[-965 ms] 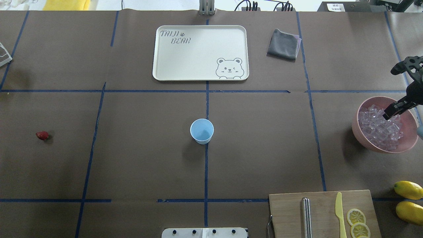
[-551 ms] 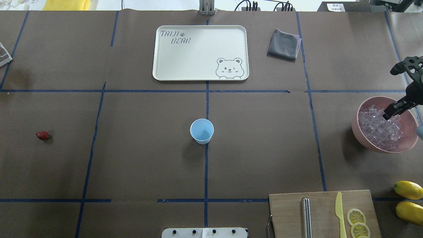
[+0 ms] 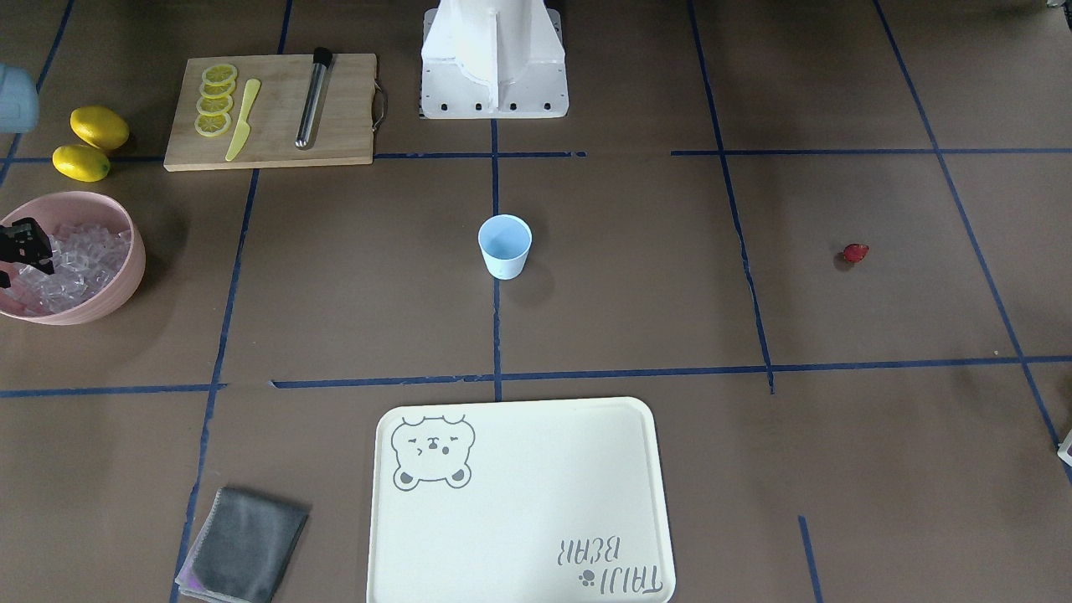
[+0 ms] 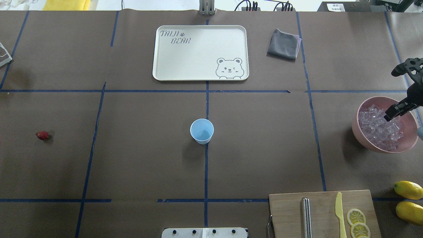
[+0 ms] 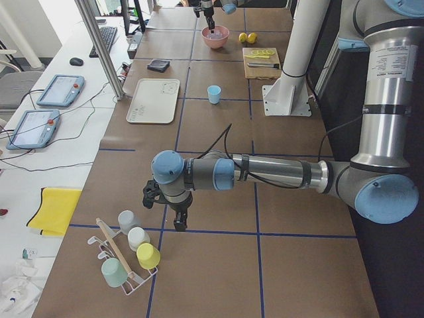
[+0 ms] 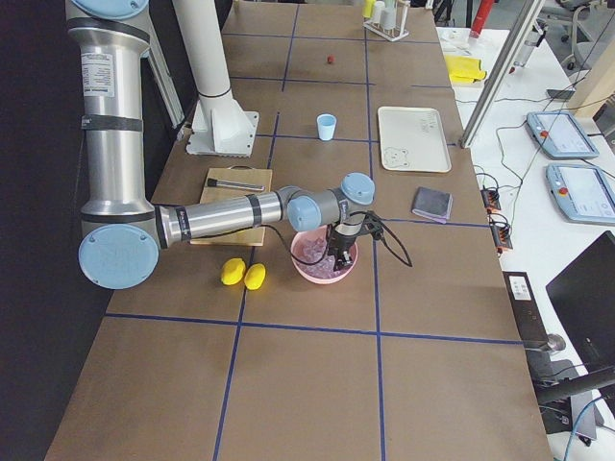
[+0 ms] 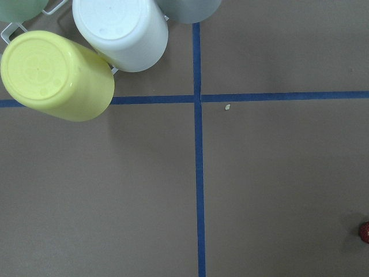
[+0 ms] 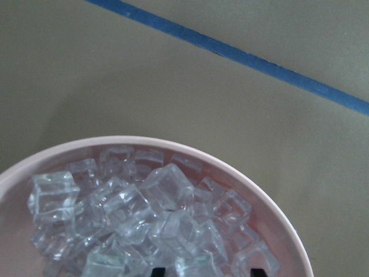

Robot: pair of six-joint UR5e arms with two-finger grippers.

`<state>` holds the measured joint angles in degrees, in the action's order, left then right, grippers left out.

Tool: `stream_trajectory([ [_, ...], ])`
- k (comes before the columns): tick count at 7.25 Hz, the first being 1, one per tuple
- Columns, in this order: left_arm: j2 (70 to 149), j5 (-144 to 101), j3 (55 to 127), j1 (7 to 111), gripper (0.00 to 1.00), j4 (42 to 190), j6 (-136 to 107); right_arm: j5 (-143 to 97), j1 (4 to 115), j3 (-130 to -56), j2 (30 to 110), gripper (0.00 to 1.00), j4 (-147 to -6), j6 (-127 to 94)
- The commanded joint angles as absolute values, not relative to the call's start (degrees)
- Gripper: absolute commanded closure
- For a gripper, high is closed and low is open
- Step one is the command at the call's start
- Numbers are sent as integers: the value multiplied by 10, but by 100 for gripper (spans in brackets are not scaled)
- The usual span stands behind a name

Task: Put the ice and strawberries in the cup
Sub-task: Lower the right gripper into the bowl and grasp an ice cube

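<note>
The pale blue cup [image 4: 202, 131] stands upright and empty at the table's middle. The ice [image 4: 380, 129] fills a pink bowl [image 4: 357, 127] at the far right. My right gripper [image 4: 386, 115] is down in the bowl. In the right wrist view its fingertips [image 8: 158, 271] stand a short way apart, with ice [image 8: 167, 190] between them. It is part open. The strawberry [image 4: 42, 135] lies alone at the far left. My left gripper [image 5: 177, 215] hangs high over the table past the strawberry. Its fingers show in no close view, so I cannot tell its state.
A white bear tray [image 4: 200, 53] and a grey cloth [image 4: 283, 44] lie at the back. A cutting board [image 4: 287, 211] holds a metal rod, a yellow knife and lemon slices. Two lemons [image 4: 408, 190] lie beside it. A rack of upturned cups [image 5: 132, 255] stands by my left gripper.
My right gripper has shifted very slightly. The cup and the strawberry have not moved.
</note>
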<state>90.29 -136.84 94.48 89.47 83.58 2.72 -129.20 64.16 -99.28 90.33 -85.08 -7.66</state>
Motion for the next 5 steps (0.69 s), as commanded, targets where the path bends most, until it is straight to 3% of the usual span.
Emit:
stream_trajectory([
  [1, 904, -1368, 945, 895, 0, 836, 27, -1292, 641, -992, 904, 44, -851, -77],
  [2, 904, -1368, 945, 895, 0, 836, 27, -1292, 640, -992, 904, 50, -851, -76],
  [5, 904, -1368, 945, 895, 0, 836, 27, -1292, 640, -992, 902, 90, -851, -76],
])
